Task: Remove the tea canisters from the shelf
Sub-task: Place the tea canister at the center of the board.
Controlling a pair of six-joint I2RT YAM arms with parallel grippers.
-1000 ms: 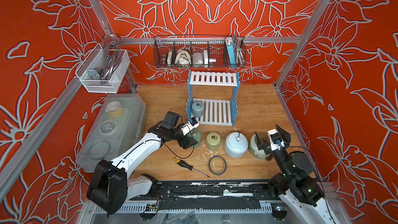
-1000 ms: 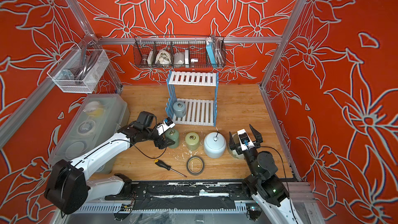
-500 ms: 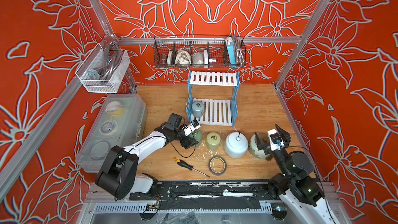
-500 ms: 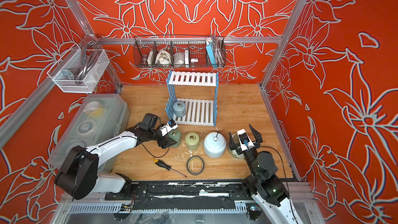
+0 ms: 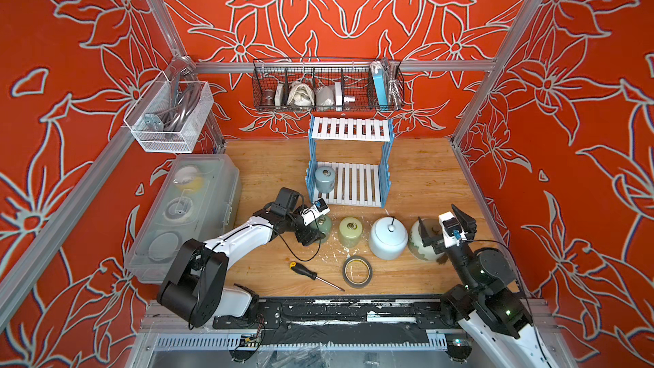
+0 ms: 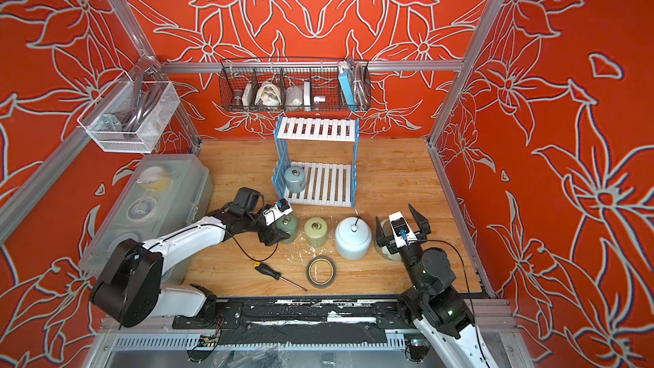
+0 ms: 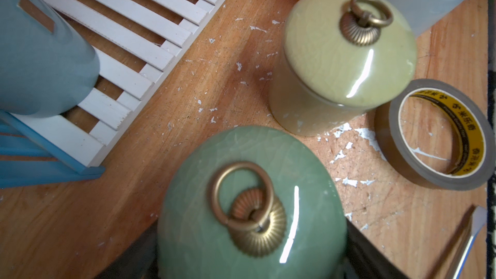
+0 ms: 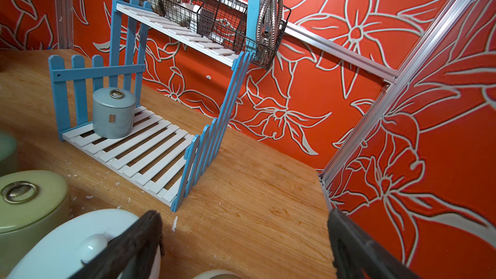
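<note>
1. Red flowered walls close in a wooden tabletop, with the shelf standing at the back. The shelf's top board is bare. The grey-blue jar sits on the lower board, close against one fence side.
2. Four jars stand in a row on the table before the shelf: the sage green jar, yellow-green jar, white jar and cream jar.
3. The left gripper grips the sage green jar, with a dark finger against each side. The jar appears to rest on the wood. The right gripper gapes wide and empty above the cream jar.
4. Letting go carelessly could go wrong, because the yellow-green jar stands near and spreading fingers might knock it.
5. Fetching the last jar looks riskier. It sits hard by the pickets, so a finger could catch the fence and drag the light shelf. The glossy glaze could also slip in a shallow grip.
</note>
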